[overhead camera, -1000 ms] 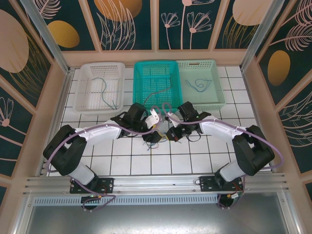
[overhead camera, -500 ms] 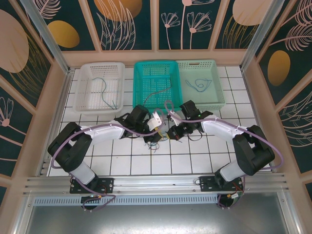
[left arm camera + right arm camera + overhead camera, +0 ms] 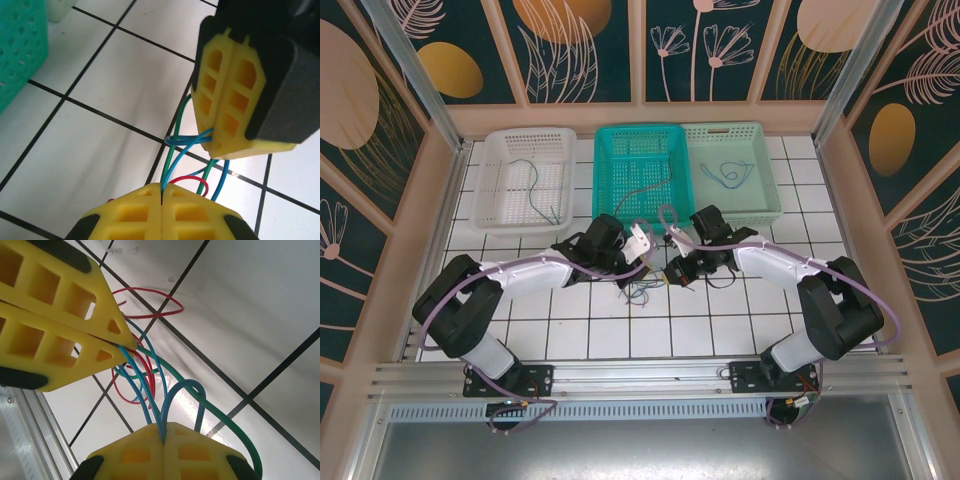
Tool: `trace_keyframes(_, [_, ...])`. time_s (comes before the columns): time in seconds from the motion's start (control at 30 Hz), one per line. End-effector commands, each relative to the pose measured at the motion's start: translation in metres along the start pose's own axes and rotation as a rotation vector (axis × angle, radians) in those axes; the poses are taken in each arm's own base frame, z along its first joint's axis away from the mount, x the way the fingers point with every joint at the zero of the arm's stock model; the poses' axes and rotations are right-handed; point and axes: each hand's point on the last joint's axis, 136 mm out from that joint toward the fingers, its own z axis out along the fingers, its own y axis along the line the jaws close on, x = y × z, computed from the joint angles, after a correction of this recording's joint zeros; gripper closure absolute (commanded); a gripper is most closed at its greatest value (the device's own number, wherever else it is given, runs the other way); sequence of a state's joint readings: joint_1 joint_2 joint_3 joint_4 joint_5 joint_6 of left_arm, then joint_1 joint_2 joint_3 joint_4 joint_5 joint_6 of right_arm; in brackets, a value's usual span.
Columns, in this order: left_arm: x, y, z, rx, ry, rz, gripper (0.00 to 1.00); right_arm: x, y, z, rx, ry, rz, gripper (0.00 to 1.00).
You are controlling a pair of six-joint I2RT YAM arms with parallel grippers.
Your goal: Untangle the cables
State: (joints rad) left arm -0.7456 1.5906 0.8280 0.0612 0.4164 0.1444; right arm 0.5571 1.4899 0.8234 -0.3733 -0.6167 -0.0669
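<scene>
Top view gives us the tiled table (image 3: pixel 720 330) and three baskets along the far edge: white (image 3: pixel 485 190), teal (image 3: pixel 638 130) and mint (image 3: pixel 725 128), one lone wire (image 3: pixel 725 175) in each. Mid-table, left gripper (image 3: pixel 635 275) and right gripper (image 3: pixel 672 275) sit tip to tip over the cables (image 3: pixel 642 291). Wrist views add the pinch detail: both jaws are fully closed on blue strands, with green and red loops between. We can't tell the exact strand count.

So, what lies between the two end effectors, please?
The cables: blue, green and red strands bridge the left end effector and right end effector, seen in both wrist views.
</scene>
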Motion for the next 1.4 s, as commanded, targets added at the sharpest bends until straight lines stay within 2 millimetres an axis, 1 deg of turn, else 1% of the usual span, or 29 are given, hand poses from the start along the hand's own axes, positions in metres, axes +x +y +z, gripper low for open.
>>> trace_keyframes(0.0, [-0.004, 0.017, -0.009, -0.115, -0.024, -0.047, 0.93, 0.003, -0.003, -0.007, 0.037, -0.005, 0.020, 1.00])
trace_keyframes(0.07, [-0.006, 0.019, -0.013, -0.133, -0.045, -0.059, 0.93, 0.003, -0.006, -0.008, 0.058, -0.009, 0.032, 1.00])
trace_keyframes(0.1, [-0.009, 0.018, -0.017, -0.140, -0.059, -0.060, 0.93, 0.001, -0.016, -0.013, 0.078, -0.026, 0.059, 1.00])
trace_keyframes(0.23, [-0.017, 0.022, -0.031, -0.189, -0.111, -0.074, 0.94, 0.002, -0.020, -0.012, 0.081, -0.019, 0.080, 1.00])
trace_keyframes(0.27, [-0.019, 0.022, -0.034, -0.197, -0.122, -0.077, 0.90, 0.002, -0.021, -0.011, 0.081, -0.018, 0.081, 1.00])
trace_keyframes(0.3, [-0.021, 0.021, -0.036, -0.199, -0.133, -0.078, 0.78, 0.002, -0.021, -0.010, 0.078, -0.014, 0.082, 1.00])
trace_keyframes(0.37, [-0.020, 0.020, -0.037, -0.190, -0.132, -0.080, 0.65, 0.003, -0.020, -0.009, 0.073, -0.012, 0.082, 1.00])
trace_keyframes(0.43, [-0.016, 0.024, -0.035, -0.210, -0.116, -0.097, 0.52, 0.002, -0.020, -0.010, 0.073, -0.014, 0.079, 1.00])
trace_keyframes(0.53, [-0.008, 0.031, -0.036, -0.257, -0.100, -0.118, 0.41, 0.001, -0.020, -0.011, 0.076, -0.020, 0.074, 1.00])
trace_keyframes(0.6, [-0.006, 0.030, -0.039, -0.263, -0.118, -0.120, 0.36, 0.001, -0.020, -0.012, 0.077, -0.023, 0.071, 1.00])
trace_keyframes(0.67, [-0.004, 0.026, -0.042, -0.244, -0.135, -0.110, 0.34, 0.000, -0.020, -0.012, 0.079, -0.025, 0.068, 1.00])
trace_keyframes(0.73, [0.002, 0.021, -0.041, -0.225, -0.126, -0.094, 0.34, 0.000, -0.020, -0.012, 0.083, -0.026, 0.067, 1.00])
trace_keyframes(0.87, [0.023, 0.015, -0.033, -0.185, -0.062, -0.081, 0.36, -0.001, -0.020, -0.012, 0.083, -0.026, 0.065, 1.00])
trace_keyframes(0.97, [0.026, 0.006, -0.026, -0.120, -0.060, -0.073, 0.36, -0.002, -0.019, -0.013, 0.077, -0.030, 0.063, 1.00])
trace_keyframes(1.0, [0.026, 0.006, -0.025, -0.121, -0.061, -0.071, 0.37, -0.002, -0.019, -0.013, 0.076, -0.032, 0.062, 1.00])
trace_keyframes(1.07, [0.027, 0.013, -0.022, -0.151, -0.052, -0.073, 0.38, -0.002, -0.018, -0.013, 0.076, -0.032, 0.063, 1.00])
trace_keyframes(1.23, [0.032, 0.016, -0.011, -0.138, -0.018, -0.055, 0.40, -0.004, -0.015, -0.017, 0.070, -0.047, 0.052, 1.00])
trace_keyframes(1.27, [0.033, 0.018, -0.009, -0.146, -0.012, -0.052, 0.41, -0.004, -0.014, -0.017, 0.068, -0.048, 0.051, 1.00])
trace_keyframes(1.37, [0.033, 0.021, -0.007, -0.155, -0.009, -0.042, 0.48, -0.004, -0.014, -0.017, 0.066, -0.049, 0.049, 1.00])
